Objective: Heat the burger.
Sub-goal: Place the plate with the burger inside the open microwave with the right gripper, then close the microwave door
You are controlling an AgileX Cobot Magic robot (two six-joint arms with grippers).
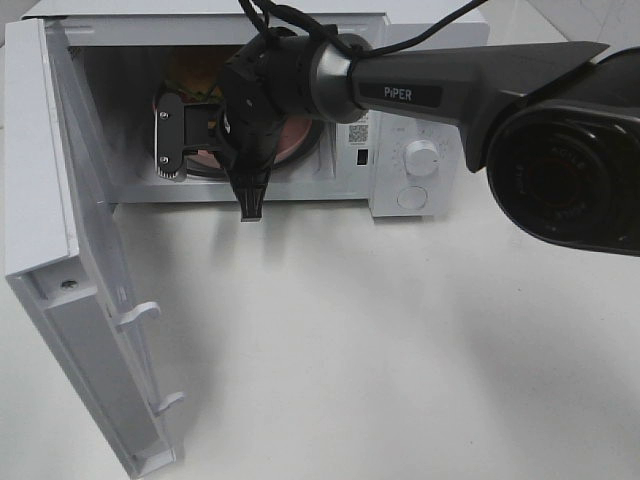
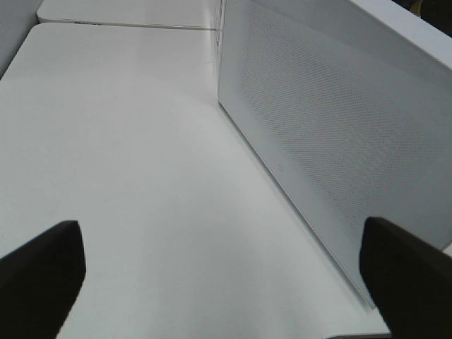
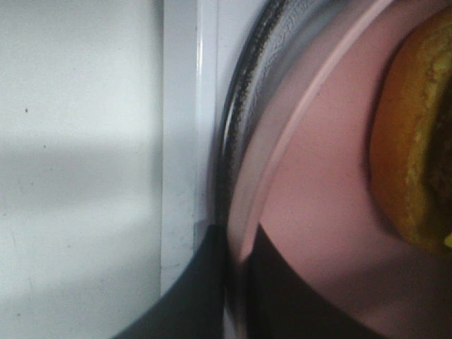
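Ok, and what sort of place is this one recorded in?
Probably a robot lab bench staged as a kitchen corner: a white table, a white microwave with its door open and a burger on a pink plate inside, and a robot arm.

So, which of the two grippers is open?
The left gripper: its fingers stand wide apart by the microwave door; the right gripper is shut on the pink plate.

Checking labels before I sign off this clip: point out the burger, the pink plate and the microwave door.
burger (image 3: pixel 413 127), right wrist view, side of the bun.
pink plate (image 3: pixel 325 205), right wrist view, bare flat surface.
microwave door (image 1: pixel 100 330), exterior high view, inner panel.
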